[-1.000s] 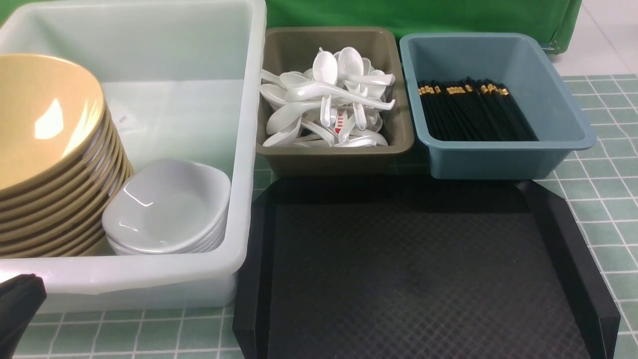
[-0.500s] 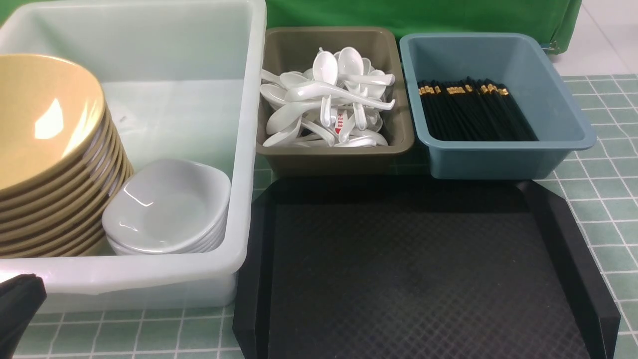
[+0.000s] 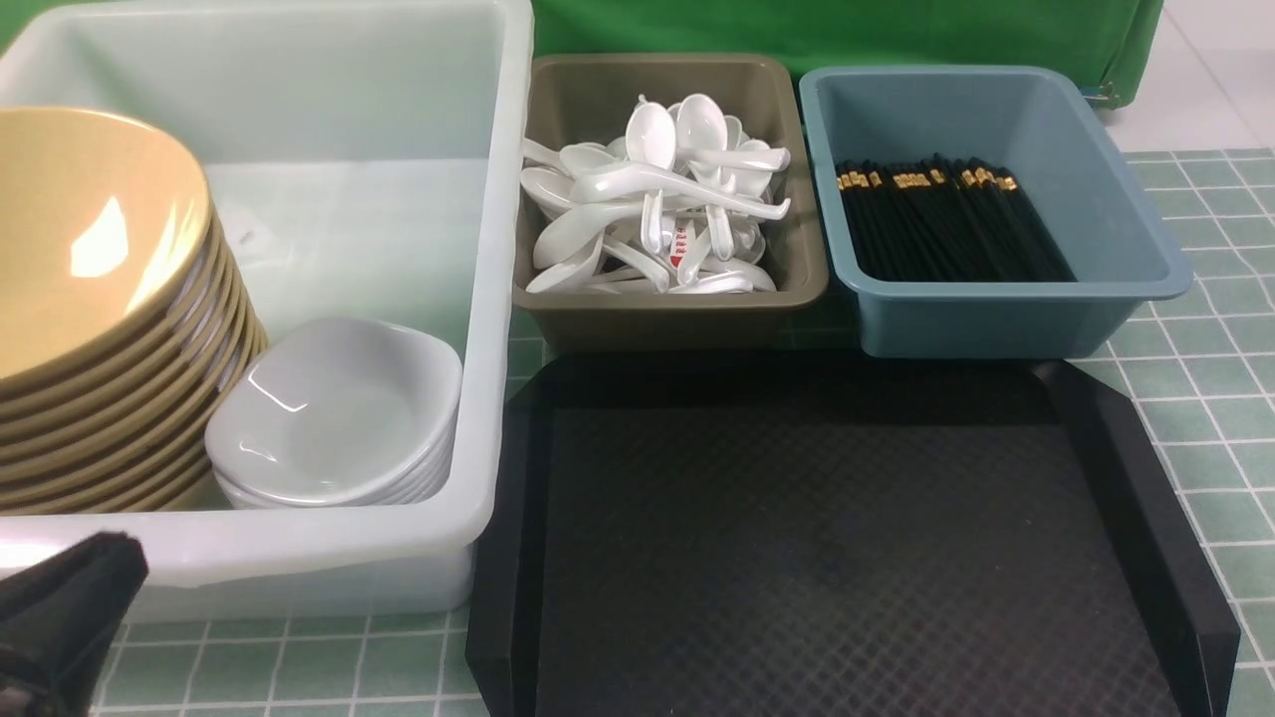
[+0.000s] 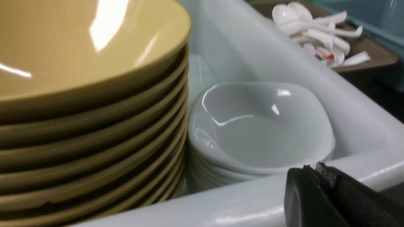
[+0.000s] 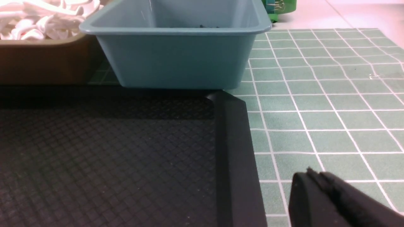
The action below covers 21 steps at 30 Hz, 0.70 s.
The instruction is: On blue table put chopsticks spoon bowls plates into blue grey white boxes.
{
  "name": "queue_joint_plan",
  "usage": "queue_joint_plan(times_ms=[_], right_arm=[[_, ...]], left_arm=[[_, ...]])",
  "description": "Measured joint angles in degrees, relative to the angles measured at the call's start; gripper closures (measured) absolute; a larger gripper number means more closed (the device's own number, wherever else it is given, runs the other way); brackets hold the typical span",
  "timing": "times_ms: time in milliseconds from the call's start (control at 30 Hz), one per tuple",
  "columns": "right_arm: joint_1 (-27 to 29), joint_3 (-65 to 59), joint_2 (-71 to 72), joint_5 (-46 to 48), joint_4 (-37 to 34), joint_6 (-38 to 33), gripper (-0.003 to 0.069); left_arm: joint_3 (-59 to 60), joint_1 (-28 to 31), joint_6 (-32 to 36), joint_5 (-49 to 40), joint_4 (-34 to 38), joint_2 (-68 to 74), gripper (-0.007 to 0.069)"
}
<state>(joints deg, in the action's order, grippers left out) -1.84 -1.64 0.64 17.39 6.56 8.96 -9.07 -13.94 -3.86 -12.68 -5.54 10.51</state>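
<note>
- No word, brand or number can be read anywhere in these views.
- One spoon in the pile inside the olive-grey box carries a small red marking; it looks like a short row of characters, too small to make out. The left wrist view shows the same red patch only as a blur.

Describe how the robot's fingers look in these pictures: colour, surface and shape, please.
Only small parts show. The left gripper has black fingers with angular edges, tapering to narrow tips, and inner pads of a rougher, matte, woven-looking texture. The right gripper looks the same: black, angular, with a rough inner face. No cables or markings are visible.
</note>
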Motion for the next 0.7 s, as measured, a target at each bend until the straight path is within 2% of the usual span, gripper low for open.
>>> queue_joint_plan(times_ms=[100, 267, 367, 700], right_arm=[[0.0, 0.0, 0.0, 0.0, 0.0, 0.0, 0.0603], [0.0, 0.0, 0.0, 0.04, 0.0, 0.0, 0.0598], [0.0, 0.0, 0.0, 0.04, 0.0, 0.0, 0.0593], [0.0, 0.0, 0.05, 0.04, 0.0, 0.0, 0.0585]], left_arm=[[5.22, 5.55, 4.35, 10.31, 4.47, -0.46, 0.0636], [10.15, 12.52, 5.68, 13.81, 8.49, -5.5, 0.0636], [10.61, 14.68, 5.68, 12.12, 8.71, -10.42, 0.0636], [10.61, 14.74, 4.58, -1.92, 8.29, -11.24, 0.0636]])
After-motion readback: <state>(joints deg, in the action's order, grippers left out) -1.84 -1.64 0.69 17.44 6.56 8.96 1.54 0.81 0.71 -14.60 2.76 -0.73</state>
